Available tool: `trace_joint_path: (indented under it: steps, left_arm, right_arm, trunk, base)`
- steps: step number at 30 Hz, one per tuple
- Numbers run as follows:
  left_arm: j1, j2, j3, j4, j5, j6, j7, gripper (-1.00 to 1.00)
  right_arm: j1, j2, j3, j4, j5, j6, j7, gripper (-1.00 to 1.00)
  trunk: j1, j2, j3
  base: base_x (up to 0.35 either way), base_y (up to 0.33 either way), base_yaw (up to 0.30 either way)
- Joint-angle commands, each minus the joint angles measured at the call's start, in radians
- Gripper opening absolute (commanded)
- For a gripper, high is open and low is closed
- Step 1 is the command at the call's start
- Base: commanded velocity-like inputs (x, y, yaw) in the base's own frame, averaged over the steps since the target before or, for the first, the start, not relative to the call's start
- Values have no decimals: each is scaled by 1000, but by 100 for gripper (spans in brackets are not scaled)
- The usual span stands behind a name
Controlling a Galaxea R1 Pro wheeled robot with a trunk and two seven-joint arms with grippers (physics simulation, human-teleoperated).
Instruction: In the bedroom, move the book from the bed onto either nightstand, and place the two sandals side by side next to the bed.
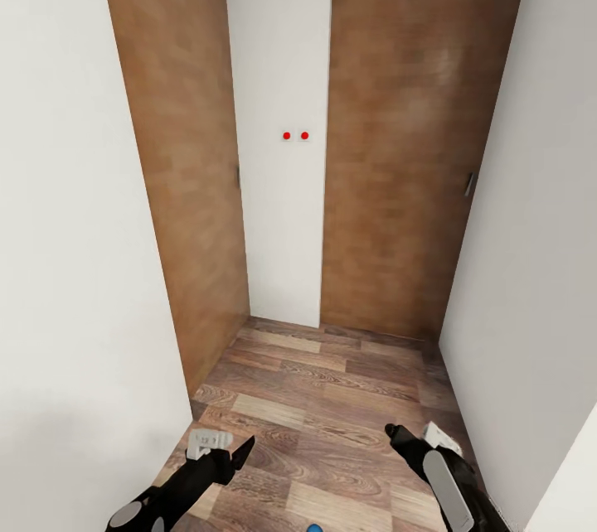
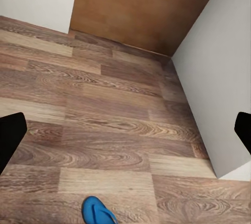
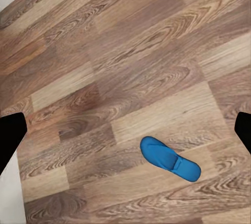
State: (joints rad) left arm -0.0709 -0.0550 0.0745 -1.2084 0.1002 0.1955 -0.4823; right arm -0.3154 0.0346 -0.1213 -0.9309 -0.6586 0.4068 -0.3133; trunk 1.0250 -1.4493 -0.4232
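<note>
Blue sandal [image 3: 170, 159] on plank floor [image 3: 130, 67]

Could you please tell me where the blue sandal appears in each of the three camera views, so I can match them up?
Head view: a sliver of the blue sandal at the bottom edge, between the two arms.
Left wrist view: its rounded end at the bottom edge, cut off by the frame.
Right wrist view: the whole sandal, lying flat, lower right of centre.
Shared landmark: the wood plank floor it lies on.
</note>
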Motion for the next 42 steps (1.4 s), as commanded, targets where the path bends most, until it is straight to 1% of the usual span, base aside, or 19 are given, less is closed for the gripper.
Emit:
trace_joint_path:
  steps: [1,2,5,6,7,8,11,12,13,15,22,42]
  left_arm:
    - [0,-1,3,-1,10,10,-6,100]
    - [-1,-2,3,0,10,10,-5,100]
    - [-1,-3,1,0,9,9,4,100]
    - [-1,-3,1,0,9,9,16,100]
    - [-1,-3,1,0,9,9,24,100]
    - [-1,-4,0,0,10,9,52,100]
    - [-1,-4,-2,0,11,9,86,100]
    - [0,-5,-2,-1,12,9,110,100]
    - [0,-5,-3,-1,12,9,130,100]
    - [-1,-6,-4,-2,13,9,154,100]
    - [-1,-5,-5,-4,13,10,169,100]
    - [-1,-5,-5,-6,11,10,167,100]
  right_arm:
    - [-1,3,-2,8,-11,-6,-7,100]
    - [-1,4,-2,18,-13,-12,-8,100]
    - [-1,8,-2,57,-57,-26,-8,100]
    - [-1,9,-3,75,-109,-28,-8,100]
    - [-1,10,-3,85,-141,-27,-9,100]
    - [-1,11,-1,119,-255,-21,-10,100]
    - [-1,11,0,144,-358,-17,-10,100]
    - [-1,11,1,154,-406,-15,-11,100]
    - [-1,11,1,160,-436,-13,-11,100]
    - [-1,11,2,167,-469,-10,-11,100]
    - [-1,11,3,172,-489,-8,-10,100]
    - [-1,11,3,173,-493,-9,-9,100]
  trunk:
    - [0,-1,-1]
    - [0,-1,-1]
    - [0,-1,-1]
    - [0,-1,-1]
    - [0,-1,-1]
    - [0,-1,-1]
    - [0,-1,-1]
    - [0,-1,-1]
    - [0,-1,-1]
    - [0,-1,-1]
    - [0,-1,-1]
    - [77,-141,-64]
  base:
    - [0,0,0]
    - [0,0,0]
    - [0,0,0]
    - [0,0,0]
    - [0,0,0]
    - [0,0,0]
    - [0,0,0]
    - [0,0,0]
    - [0,0,0]
    - [0,0,0]
    - [0,0,0]
    - [0,0,0]
